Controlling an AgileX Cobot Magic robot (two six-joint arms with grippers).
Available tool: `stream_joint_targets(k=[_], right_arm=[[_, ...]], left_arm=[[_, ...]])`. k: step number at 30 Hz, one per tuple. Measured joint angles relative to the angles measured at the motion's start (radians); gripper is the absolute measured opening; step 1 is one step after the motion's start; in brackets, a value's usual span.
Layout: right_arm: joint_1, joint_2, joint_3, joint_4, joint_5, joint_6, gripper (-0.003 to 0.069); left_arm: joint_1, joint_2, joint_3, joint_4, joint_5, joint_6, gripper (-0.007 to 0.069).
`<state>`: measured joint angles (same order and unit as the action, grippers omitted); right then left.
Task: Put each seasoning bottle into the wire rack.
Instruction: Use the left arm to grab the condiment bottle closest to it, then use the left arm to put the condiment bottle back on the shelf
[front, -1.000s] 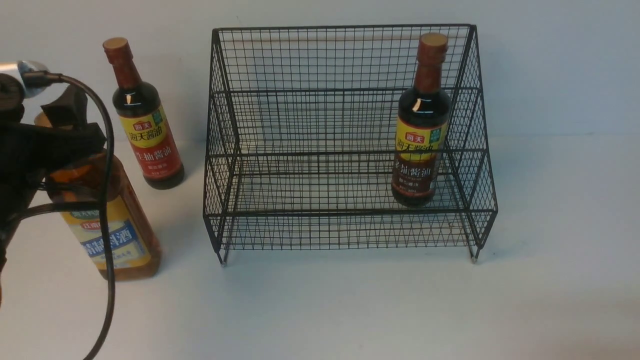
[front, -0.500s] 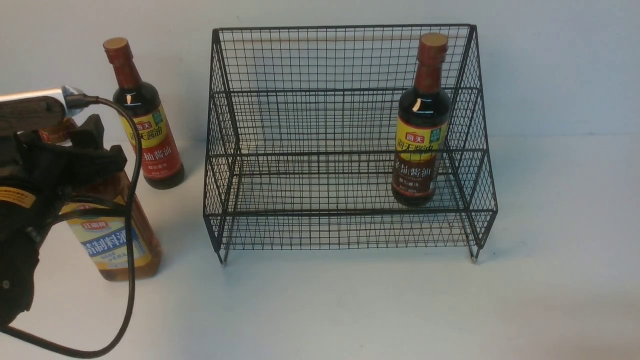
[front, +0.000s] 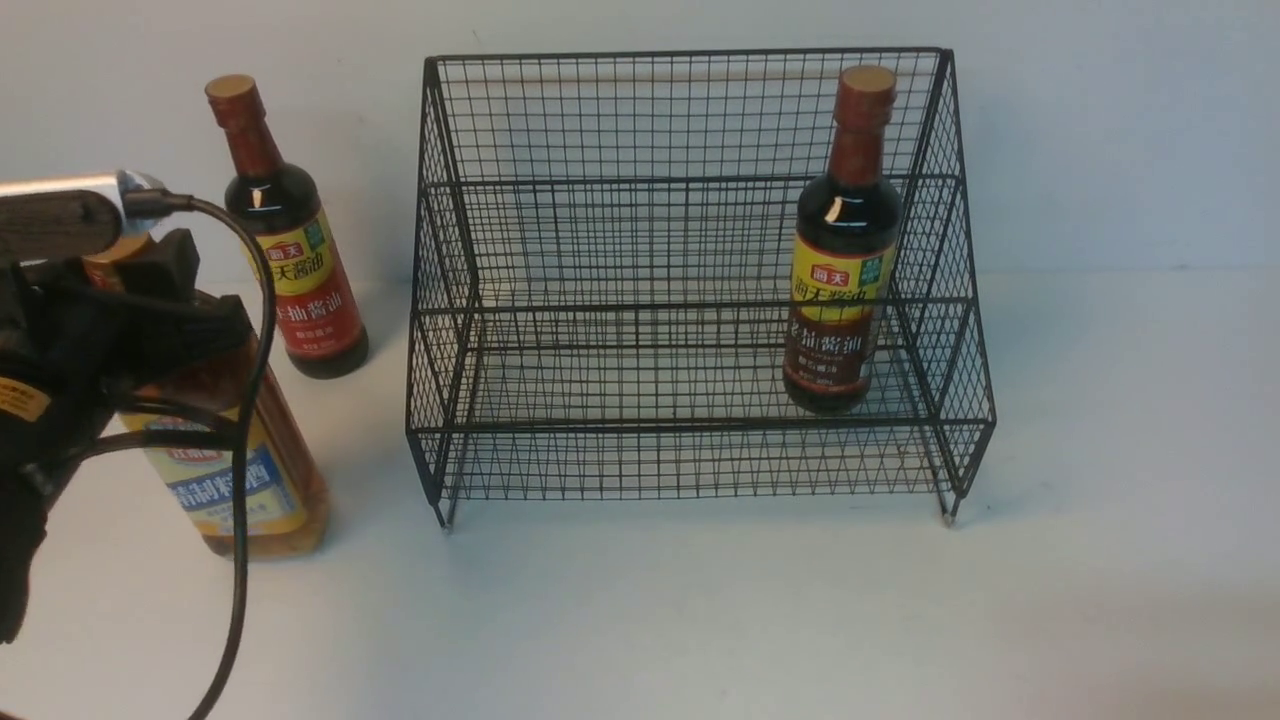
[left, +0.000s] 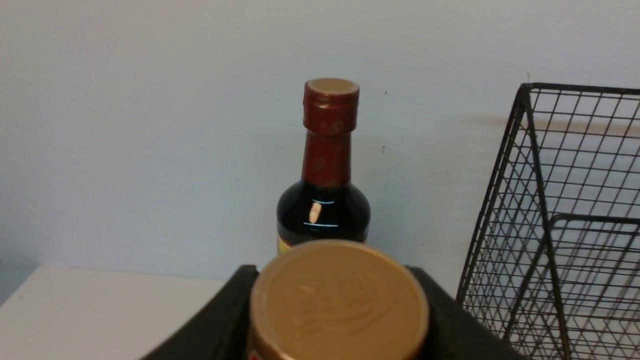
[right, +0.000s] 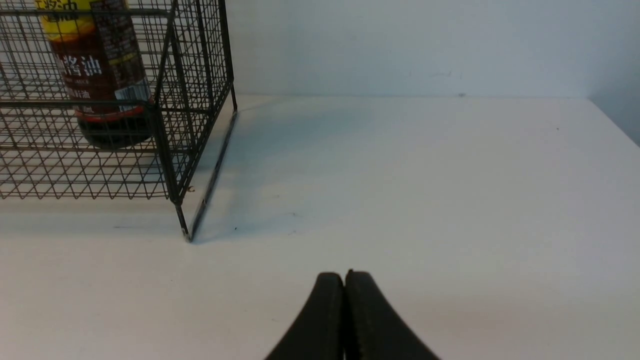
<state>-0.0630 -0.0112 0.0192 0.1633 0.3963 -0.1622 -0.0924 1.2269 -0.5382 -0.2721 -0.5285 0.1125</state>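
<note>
The large amber bottle (front: 250, 480) with a yellow-blue label stands on the table left of the wire rack (front: 690, 53). My left gripper (front: 180, 300) is shut on its neck, just under the tan cap (left: 339, 300), with a black finger pressed against each side. Behind it stands a slim soy-sauce bottle (front: 290, 250) with a red lower band, also seen in the left wrist view (left: 325, 200). A second slim bottle (front: 840, 270) with a brown band stands upright inside the rack at its right end. My right gripper (right: 345, 275) is shut and empty over bare table, right of the rack (right: 165, 135).
A pale wall runs close behind the rack and the bottles. The left arm's black cable (front: 240, 520) hangs in front of the amber bottle. The rack's left side (left: 530, 150) stands close to the held bottle. The table's right edge (right: 615, 125) lies beyond the right gripper.
My left gripper closed on the amber bottle's neck. The bottle has shifted slightly to the right. The right arm has not moved.
</note>
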Motion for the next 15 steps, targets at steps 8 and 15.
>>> stream_joint_targets(k=[8, 15], right_arm=[[0.000, 0.000, 0.000, 0.000, 0.000, 0.000, -0.0015], [0.000, 0.000, 0.000, 0.000, 0.000, 0.003, -0.0015]], left_arm=[[0.000, -0.083, -0.228, 0.012, 0.352, 0.036, 0.0310], [-0.005, -0.083, -0.439, 0.023, 0.522, 0.035, 0.0310]])
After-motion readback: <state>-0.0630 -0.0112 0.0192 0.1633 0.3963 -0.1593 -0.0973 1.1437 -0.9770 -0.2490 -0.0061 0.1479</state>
